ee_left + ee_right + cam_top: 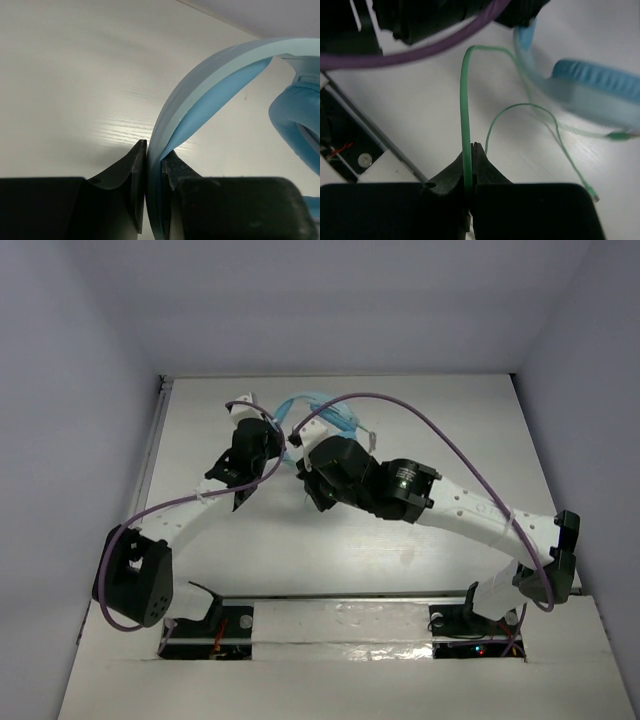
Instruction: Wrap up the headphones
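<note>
The headphones (210, 70) sit clamped by the headband (175, 107) in the left claw (152, 150) (right claw (471, 150) pinches their green cable (465, 100)).

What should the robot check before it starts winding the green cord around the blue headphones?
1. Left gripper shut on the headband: ok.
2. Right gripper shut on the cord: ok.
3. Plug lying loose on the table: ok.
4. Cord free of knots: cannot tell, part is hidden.
5. Purple cable clear of the cord: cannot tell, it crosses close by in the right wrist view.
</note>
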Robot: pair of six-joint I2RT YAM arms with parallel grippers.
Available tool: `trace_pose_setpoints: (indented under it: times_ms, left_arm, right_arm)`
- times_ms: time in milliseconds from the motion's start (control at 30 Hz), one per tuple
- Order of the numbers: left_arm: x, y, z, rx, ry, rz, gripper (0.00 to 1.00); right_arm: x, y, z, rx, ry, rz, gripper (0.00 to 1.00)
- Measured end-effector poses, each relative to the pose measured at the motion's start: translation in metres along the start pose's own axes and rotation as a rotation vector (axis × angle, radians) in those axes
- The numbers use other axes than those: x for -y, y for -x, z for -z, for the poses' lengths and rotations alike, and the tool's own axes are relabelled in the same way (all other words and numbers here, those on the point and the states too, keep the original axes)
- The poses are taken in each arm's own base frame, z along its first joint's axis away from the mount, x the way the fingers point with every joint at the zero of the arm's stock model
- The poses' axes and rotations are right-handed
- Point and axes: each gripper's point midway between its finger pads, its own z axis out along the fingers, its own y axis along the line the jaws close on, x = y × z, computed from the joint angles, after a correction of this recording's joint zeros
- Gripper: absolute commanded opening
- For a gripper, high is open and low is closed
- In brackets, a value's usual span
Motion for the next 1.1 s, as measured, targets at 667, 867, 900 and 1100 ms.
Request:
trace_pose_setpoints:
  times_ms: [667,867,900,1100]
  left_arm:
    - [0.018,-0.035,0.014,-0.052,-0.181,-0.182,0.0]
    - [0.012,-0.015,0.011,-0.001,-0.113,-0.231,0.0]
    - [0.013,-0.011,0.011,0.009,-0.109,-0.235,0.0]
    - [0.041,0.003,0.018,0.05,-0.139,-0.334,0.0]
  right_arm:
    - [0.154,0.041,0.009,0.005,-0.431,0.027,0.0]
    - [0.148,0.017,0.029,-0.025,-0.392,-0.012,0.0]
    - [0.149,0.013,0.036,-0.027,-0.389,-0.02,0.0]
    - [0.163,0.013,0.061,-0.021,-0.476,-0.046,0.0]
